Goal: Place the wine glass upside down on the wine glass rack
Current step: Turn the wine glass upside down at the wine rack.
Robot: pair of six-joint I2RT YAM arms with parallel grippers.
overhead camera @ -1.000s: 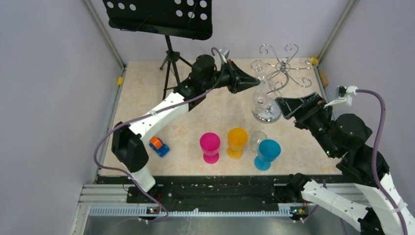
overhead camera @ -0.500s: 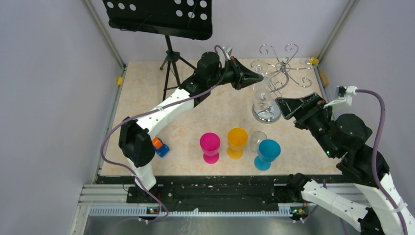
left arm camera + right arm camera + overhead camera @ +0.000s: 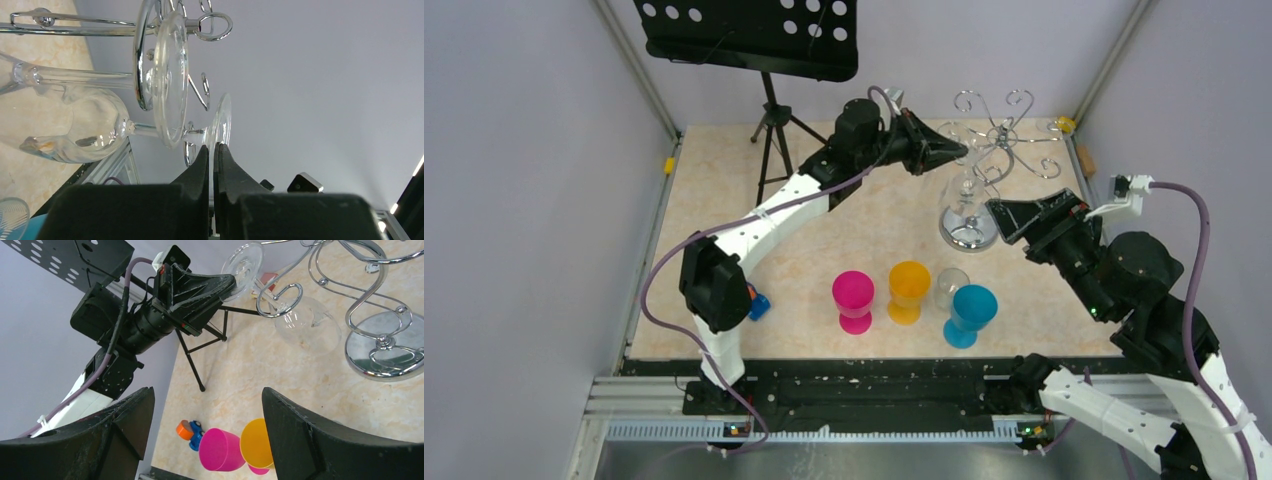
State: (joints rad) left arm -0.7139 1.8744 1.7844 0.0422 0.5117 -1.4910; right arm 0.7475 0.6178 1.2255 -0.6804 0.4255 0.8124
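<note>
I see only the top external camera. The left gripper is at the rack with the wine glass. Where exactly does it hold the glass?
Observer: On the left wrist camera, the left gripper is shut on the foot edge of the wine glass, not on the stem.
Operator: Is the stem inside a hook?
Observer: On the right wrist camera, the stem crosses one curled hook of the wine glass rack; the bowl sits tilted beneath it.
Operator: And the other arm?
Observer: The right gripper is wide open, holding nothing.

The left arm (image 3: 714,290) hides most of the toy car (image 3: 759,303); the music stand (image 3: 754,40) runs off the top edge.
</note>
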